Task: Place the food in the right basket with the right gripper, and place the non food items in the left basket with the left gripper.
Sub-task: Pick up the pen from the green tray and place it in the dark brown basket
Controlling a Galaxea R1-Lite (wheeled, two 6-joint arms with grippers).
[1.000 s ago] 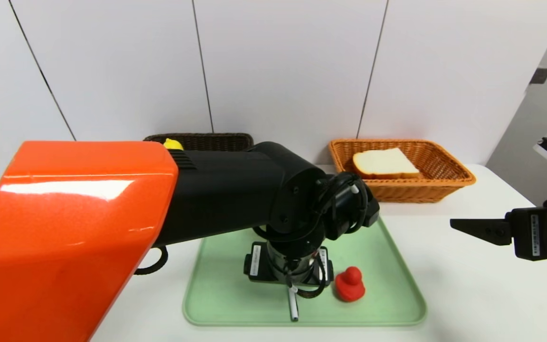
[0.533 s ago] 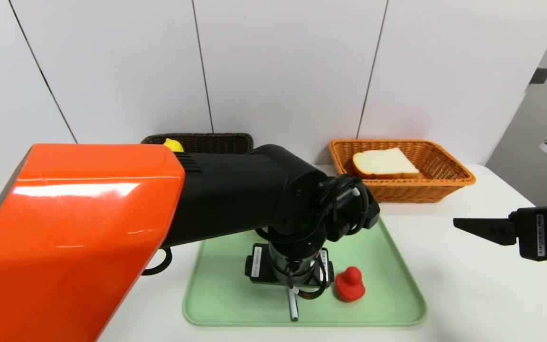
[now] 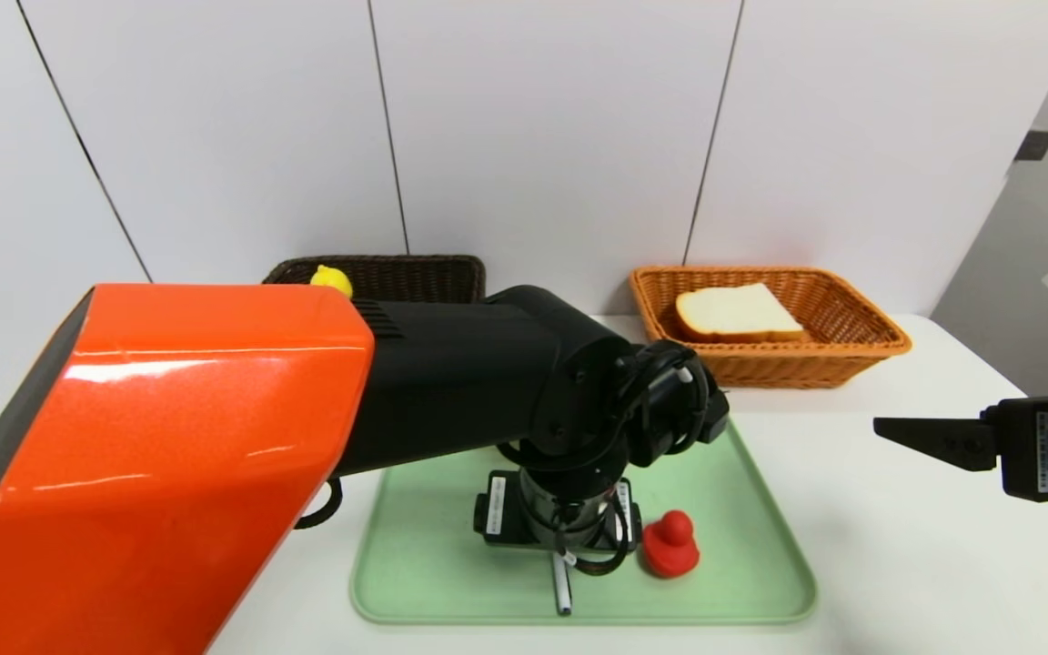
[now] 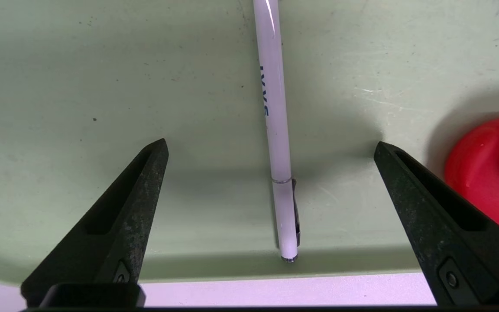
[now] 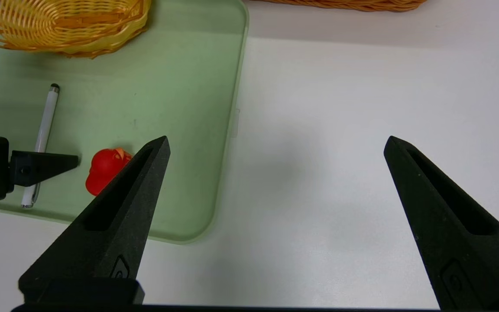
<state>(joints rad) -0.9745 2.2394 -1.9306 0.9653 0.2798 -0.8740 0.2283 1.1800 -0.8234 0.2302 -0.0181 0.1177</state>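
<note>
A slice of white bread [image 3: 738, 314], the food in view, lies in the orange-tan right basket [image 3: 851, 350]. A yellow chick toy [image 3: 331, 277] shows in the dark brown left basket [image 3: 415, 271], mostly hidden by my left arm. The white pen [image 4: 275, 112] and red rubber duck [image 3: 670, 544] lie on the green tray [image 3: 760, 509]. My left gripper [image 4: 271, 143] hangs open just above the tray, its jaws on either side of the pen's clip end without touching it; the duck [image 4: 487, 169] sits just outside one jaw. My right gripper [image 5: 275, 138] is open and empty over bare table right of the tray.
A small round yellow basket [image 5: 63, 26] stands on the tray's far part, hidden in the head view behind my left arm. The pen's end lies close to the tray's near rim [image 4: 232, 264]. A white table [image 3: 924, 564] spreads right of the tray.
My left arm has sunk a little toward the tray over the pen. The right gripper has drawn back slightly to the right. Pen, duck and bread have not moved.
</note>
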